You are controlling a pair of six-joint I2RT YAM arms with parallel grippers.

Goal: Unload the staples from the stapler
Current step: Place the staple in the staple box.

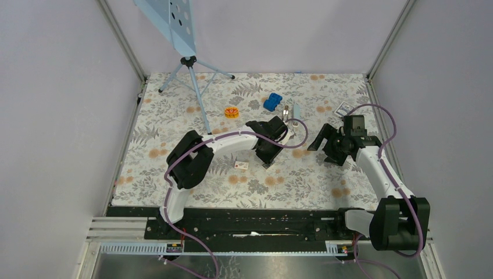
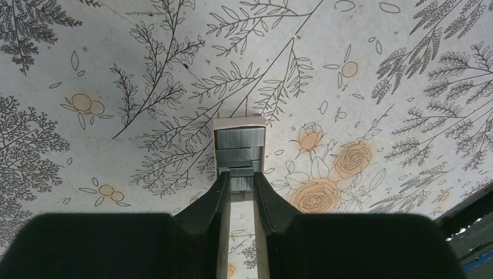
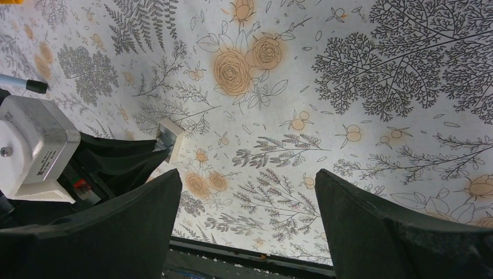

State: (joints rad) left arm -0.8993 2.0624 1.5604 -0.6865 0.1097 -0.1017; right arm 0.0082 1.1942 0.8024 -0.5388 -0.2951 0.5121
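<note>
Floral cloth (image 1: 174,116) covers the table, with grey walls (image 1: 58,87) on three sides and a black rail (image 1: 244,224) along the near edge. A tripod (image 1: 192,75) stands far left on the cloth and carries a tilted light-blue perforated panel (image 1: 171,23). An orange ring (image 1: 232,112) and a blue block (image 1: 272,102) lie near each other mid-far, a white box (image 1: 240,165) with an orange mark sits nearer the middle, and a white card (image 1: 343,107) lies far right.

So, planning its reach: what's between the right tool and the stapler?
In the top view, the left arm's purple cable loops between right tool and stapler, over bare cloth.
</note>
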